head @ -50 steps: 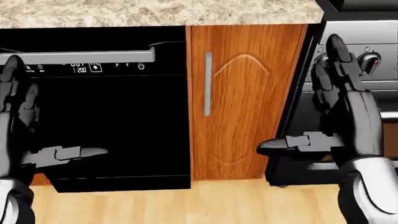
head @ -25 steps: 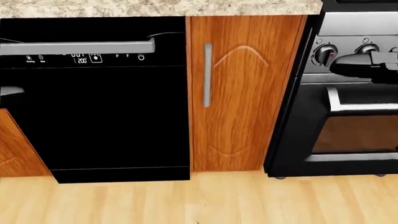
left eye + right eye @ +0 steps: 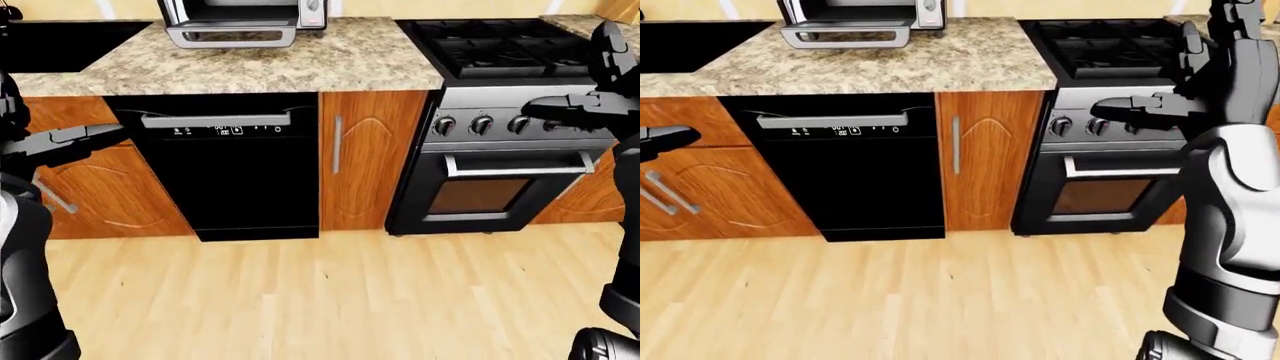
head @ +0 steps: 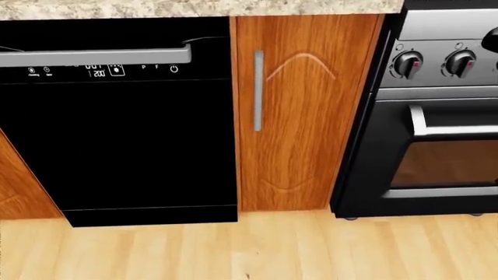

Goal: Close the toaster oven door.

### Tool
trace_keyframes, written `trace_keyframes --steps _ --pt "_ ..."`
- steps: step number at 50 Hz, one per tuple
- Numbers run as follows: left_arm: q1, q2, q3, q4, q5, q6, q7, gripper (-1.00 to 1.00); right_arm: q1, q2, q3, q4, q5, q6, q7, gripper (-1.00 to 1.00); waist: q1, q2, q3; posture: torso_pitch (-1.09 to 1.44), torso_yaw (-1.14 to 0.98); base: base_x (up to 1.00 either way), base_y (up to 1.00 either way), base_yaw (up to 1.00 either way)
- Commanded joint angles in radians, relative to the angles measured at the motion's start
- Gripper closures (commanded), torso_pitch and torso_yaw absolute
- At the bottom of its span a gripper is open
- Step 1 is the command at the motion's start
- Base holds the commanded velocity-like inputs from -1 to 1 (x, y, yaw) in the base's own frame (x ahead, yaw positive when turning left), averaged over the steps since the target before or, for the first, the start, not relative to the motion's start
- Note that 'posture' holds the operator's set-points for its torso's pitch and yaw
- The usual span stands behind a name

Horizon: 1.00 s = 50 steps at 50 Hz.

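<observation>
The silver toaster oven [image 3: 243,13] stands on the granite counter [image 3: 340,64] at the top of the left-eye view, above the dishwasher. Its door [image 3: 232,36] hangs open, folded down flat over the counter. My left hand [image 3: 62,139] is open at the left edge, level with the dishwasher handle and well below and to the left of the oven. My right hand [image 3: 1175,94] is open with fingers spread, raised over the stove's knobs, far to the right of the toaster oven. Neither hand touches anything. The head view looks lower and does not show the toaster oven.
A black dishwasher [image 4: 117,128] with a silver handle sits under the counter, next to a narrow wooden cabinet door [image 4: 299,111]. A black and steel range [image 3: 505,142] is on the right. A dark sink [image 3: 60,41] is at the upper left. Wooden floor lies below.
Both hands have risen out of the head view; only a tip of the right hand shows at its right edge. The head view has shifted slightly, so the counter edge sits higher.
</observation>
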Motion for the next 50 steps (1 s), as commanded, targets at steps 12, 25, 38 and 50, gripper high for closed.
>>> trace_keyframes --steps 12,25,38,50 --pt "-0.036 0.040 0.014 -0.029 -0.018 -0.017 0.008 -1.00 -0.018 -0.026 -0.014 -0.036 0.008 -0.030 0.022 -1.00 0.000 0.003 -0.018 0.00 0.00 0.02 0.00 0.00" --pt "-0.031 0.037 0.013 -0.042 -0.022 -0.009 0.015 -1.00 -0.007 -0.024 -0.022 -0.044 0.008 -0.022 0.026 -1.00 -0.003 0.004 -0.017 0.00 0.00 0.03 0.03 0.00" --pt "-0.031 0.059 0.027 -0.025 -0.038 -0.015 0.019 -1.00 -0.017 -0.031 -0.021 -0.047 0.022 -0.004 0.019 -1.00 -0.003 0.004 -0.015 0.00 0.00 0.02 0.03 0.00" --pt "-0.036 0.065 0.022 -0.019 -0.033 -0.020 0.019 -1.00 -0.016 -0.036 -0.019 -0.047 0.010 -0.007 0.029 -1.00 -0.006 0.019 -0.023 0.00 0.00 0.00 0.13 0.00"
